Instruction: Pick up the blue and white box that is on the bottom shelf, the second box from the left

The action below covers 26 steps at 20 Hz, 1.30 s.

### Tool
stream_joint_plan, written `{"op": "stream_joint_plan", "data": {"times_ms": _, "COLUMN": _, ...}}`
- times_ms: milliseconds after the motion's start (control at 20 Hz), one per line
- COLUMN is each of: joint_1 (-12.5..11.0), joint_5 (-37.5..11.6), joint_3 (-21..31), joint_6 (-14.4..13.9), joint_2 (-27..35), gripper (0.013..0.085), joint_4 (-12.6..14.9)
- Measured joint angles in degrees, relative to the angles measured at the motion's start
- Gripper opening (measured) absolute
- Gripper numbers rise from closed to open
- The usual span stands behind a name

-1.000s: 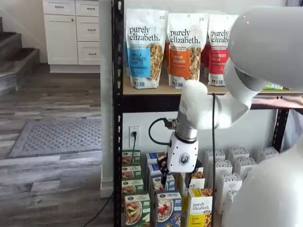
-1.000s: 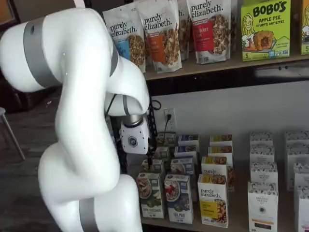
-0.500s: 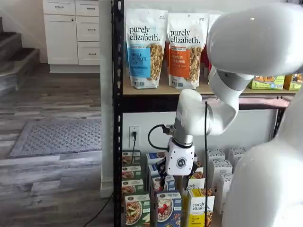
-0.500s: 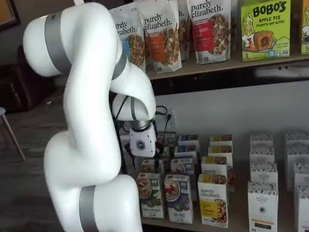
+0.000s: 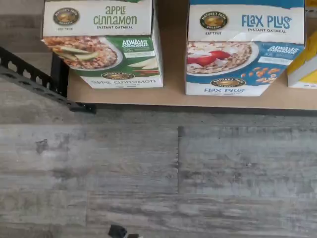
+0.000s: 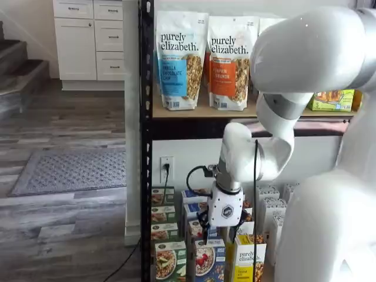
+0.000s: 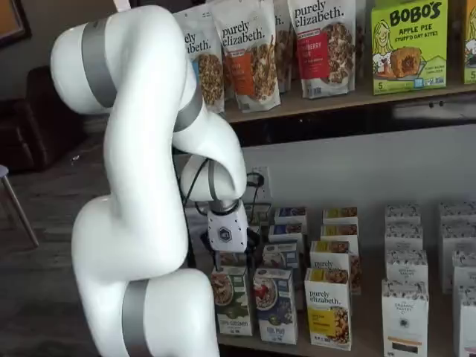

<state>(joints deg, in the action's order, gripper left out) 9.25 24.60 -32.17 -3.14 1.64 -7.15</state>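
The blue and white box (image 5: 245, 47) stands upright at the front edge of the bottom shelf (image 5: 173, 99); it reads "Flax Plus" and pictures a bowl with red berries. It shows in both shelf views (image 6: 210, 261) (image 7: 276, 305) as the front carton of its row. My gripper (image 6: 222, 230) (image 7: 227, 256) hangs over the cartons behind and above it, touching none. A gap shows between its black fingers, and nothing is held.
A green "Apple Cinnamon" carton (image 5: 101, 44) stands beside the blue one, and a yellow carton (image 5: 304, 64) is on its other side. A black rack post (image 6: 145, 147) is close by. White cartons (image 7: 405, 297) stand further along. Granola pouches (image 6: 179, 59) are on the tan tier.
The arm has swung in and the gripper has sunk a little lower over the rows of cartons. No box has moved.
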Motion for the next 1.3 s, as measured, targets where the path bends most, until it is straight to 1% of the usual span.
{"op": "stream_joint_plan", "data": {"times_ms": 150, "joint_1": -0.1, "joint_5": -3.5, "joint_3": 0.2, "joint_6": 1.7, "joint_2": 2.9, "gripper": 0.0850, "joint_4": -1.4}}
{"op": "stream_joint_plan", "data": {"times_ms": 250, "joint_1": -0.2, "joint_5": -5.7, "joint_3": -0.1, "joint_6": 2.1, "joint_2": 5.3, "gripper": 0.0850, "joint_4": -1.7}}
{"op": "stream_joint_plan", "data": {"times_ms": 550, "joint_1": -0.3, "joint_5": -9.2, "joint_3": -2.3, "joint_6": 3.1, "joint_2": 10.7, "gripper": 0.0850, "joint_4": -2.3}}
{"op": "stream_joint_plan", "data": {"times_ms": 650, "joint_1": -0.2, "joint_5": -10.3, "joint_3": -3.0, "joint_6": 4.3, "joint_2": 12.1, "gripper": 0.0850, "joint_4": -3.6}}
{"op": "stream_joint_plan", "data": {"times_ms": 800, "joint_1": -0.3, "joint_5": -11.2, "joint_3": -4.0, "joint_6": 5.0, "joint_2": 13.9, "gripper": 0.0850, "joint_4": -4.2}}
{"op": "stream_joint_plan", "data": {"times_ms": 950, "joint_1": -0.7, "joint_5": -12.0, "joint_3": -5.0, "joint_6": 4.9, "joint_2": 15.5, "gripper": 0.0850, "joint_4": -3.6}}
{"op": "stream_joint_plan", "data": {"times_ms": 1050, "joint_1": -0.9, "joint_5": -12.4, "joint_3": -5.7, "joint_6": 6.6, "joint_2": 16.5, "gripper": 0.0850, "joint_4": -5.1}}
{"op": "stream_joint_plan", "data": {"times_ms": 1300, "joint_1": -1.2, "joint_5": -12.7, "joint_3": -7.4, "joint_6": 8.0, "joint_2": 18.4, "gripper": 0.0850, "joint_4": -6.2}}
